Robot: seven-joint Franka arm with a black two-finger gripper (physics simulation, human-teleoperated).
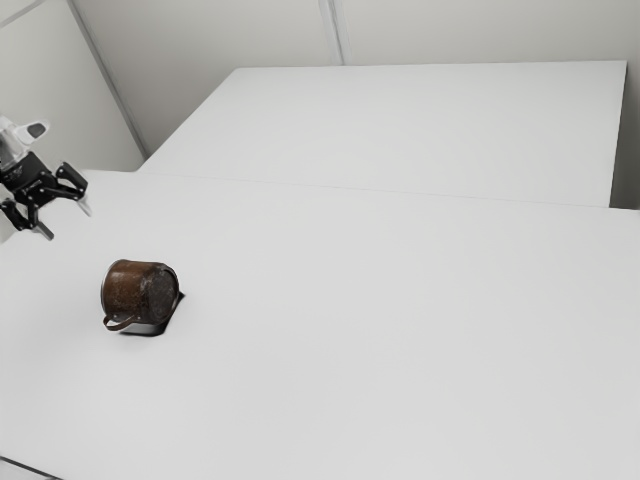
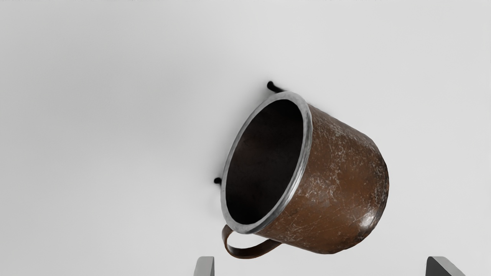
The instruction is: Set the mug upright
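So, looking at a brown metal mug, tipped over on its side with a white table right under it. Looks pretty worn, all scratches and pale scuffs. Has its open mouth turned toward the exterior view's left, with the flat base facing the exterior view's right and a bit toward the camera. Can see straight into the dark inside from the wrist view, past a shiny grey rim. Also sports a curved handle, sticking out from the mug's side close to the rim and pointing toward the exterior view's near side.

Got the gripper up in the air, to the exterior view's left of the mug and farther back than it, well apart from it. Definitely wide open, with both fingers spread well apart. In the wrist view, see the mug ahead of the fingertips, with the handle nearer to one finger and the base end toward the other.

Can spot a dark patch at the foot of the mug in the exterior view, plus a small black mark just beside the rim in the wrist view. Shows a pale flat surface too, well behind the mug.
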